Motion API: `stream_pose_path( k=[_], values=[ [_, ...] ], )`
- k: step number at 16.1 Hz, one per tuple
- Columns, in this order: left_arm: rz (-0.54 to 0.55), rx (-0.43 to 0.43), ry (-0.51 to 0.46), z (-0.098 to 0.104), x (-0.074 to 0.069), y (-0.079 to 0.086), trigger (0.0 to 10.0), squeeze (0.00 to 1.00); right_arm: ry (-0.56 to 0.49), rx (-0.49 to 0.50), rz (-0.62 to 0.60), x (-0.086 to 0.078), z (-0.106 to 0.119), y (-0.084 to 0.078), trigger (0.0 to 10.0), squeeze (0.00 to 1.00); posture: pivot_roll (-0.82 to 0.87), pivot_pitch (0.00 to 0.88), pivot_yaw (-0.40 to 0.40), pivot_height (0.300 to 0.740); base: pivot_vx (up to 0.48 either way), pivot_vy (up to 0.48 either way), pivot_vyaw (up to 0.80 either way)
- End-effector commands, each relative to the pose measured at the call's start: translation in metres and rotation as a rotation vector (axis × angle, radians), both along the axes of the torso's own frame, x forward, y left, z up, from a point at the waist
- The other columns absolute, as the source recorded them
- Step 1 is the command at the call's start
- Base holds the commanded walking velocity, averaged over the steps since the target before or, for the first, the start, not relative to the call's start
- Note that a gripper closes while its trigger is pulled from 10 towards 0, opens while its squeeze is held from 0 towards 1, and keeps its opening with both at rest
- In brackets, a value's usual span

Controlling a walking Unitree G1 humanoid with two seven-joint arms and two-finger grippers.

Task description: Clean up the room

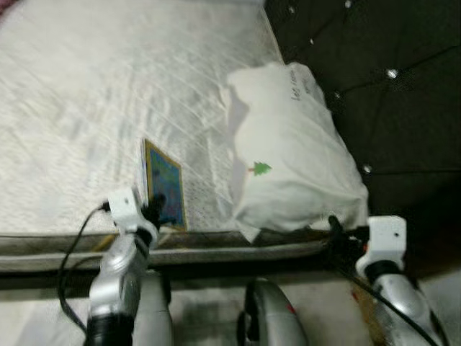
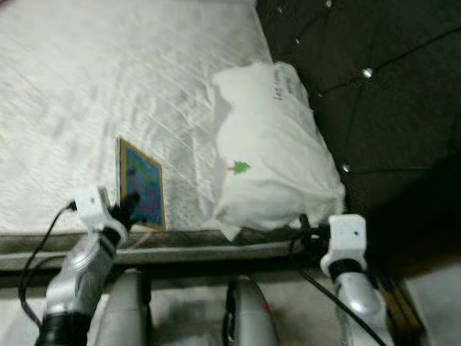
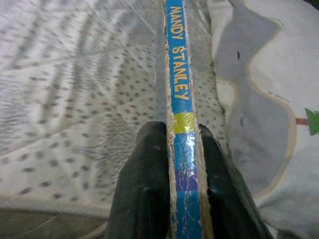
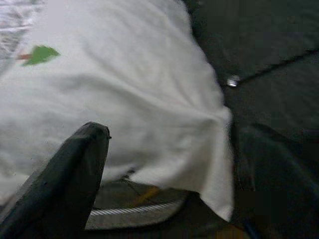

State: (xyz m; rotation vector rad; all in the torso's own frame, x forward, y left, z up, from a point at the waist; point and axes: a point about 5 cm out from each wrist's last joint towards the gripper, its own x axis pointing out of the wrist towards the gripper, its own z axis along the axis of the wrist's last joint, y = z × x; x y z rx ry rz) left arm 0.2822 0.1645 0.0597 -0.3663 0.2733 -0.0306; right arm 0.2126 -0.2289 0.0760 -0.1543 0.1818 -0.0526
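Note:
A thin picture book (image 1: pixel 164 189) with a blue cover and yellow border stands on edge on the white mattress (image 1: pixel 86 94), near its front edge. My left gripper (image 1: pixel 151 213) is shut on it; in the left wrist view both black fingers (image 3: pixel 144 189) pinch the blue spine (image 3: pixel 180 89). A white pillow (image 1: pixel 288 144) with a small green tree print lies to the right of the book, against the headboard. My right gripper (image 1: pixel 335 225) sits at the pillow's near corner, open, with one finger (image 4: pixel 79 159) just below the pillow (image 4: pixel 124 74).
A dark tufted headboard (image 1: pixel 389 94) with shiny buttons runs along the right side. The mattress's grey front edge (image 1: pixel 216 249) crosses just ahead of both arms. A black cable (image 1: pixel 75 245) hangs from the left wrist.

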Motion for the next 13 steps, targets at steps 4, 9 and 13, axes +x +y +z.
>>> stream_pose_path(
  k=[4, 9, 13],
  values=[
    [-0.092, -0.115, -0.001, 0.008, 0.026, -0.024, 10.0, 0.00, 0.015, -0.023, -0.002, -0.007, 0.010, -0.013, 10.0, 0.00, -0.17, 0.228, -0.139, 0.646, 0.000, 0.000, 0.00],
    [-0.132, -0.194, 0.004, 0.010, 0.040, -0.045, 10.0, 0.00, 0.016, -0.017, -0.002, -0.014, 0.013, -0.011, 10.0, 0.00, -0.21, 0.231, -0.131, 0.623, 0.000, 0.000, 0.00],
    [-0.119, -0.188, -0.003, 0.012, 0.050, -0.040, 10.0, 0.00, 0.009, 0.010, 0.015, -0.015, 0.012, -0.006, 10.0, 0.00, -0.20, 0.232, -0.113, 0.603, 0.000, 0.000, 0.00]
  ],
)
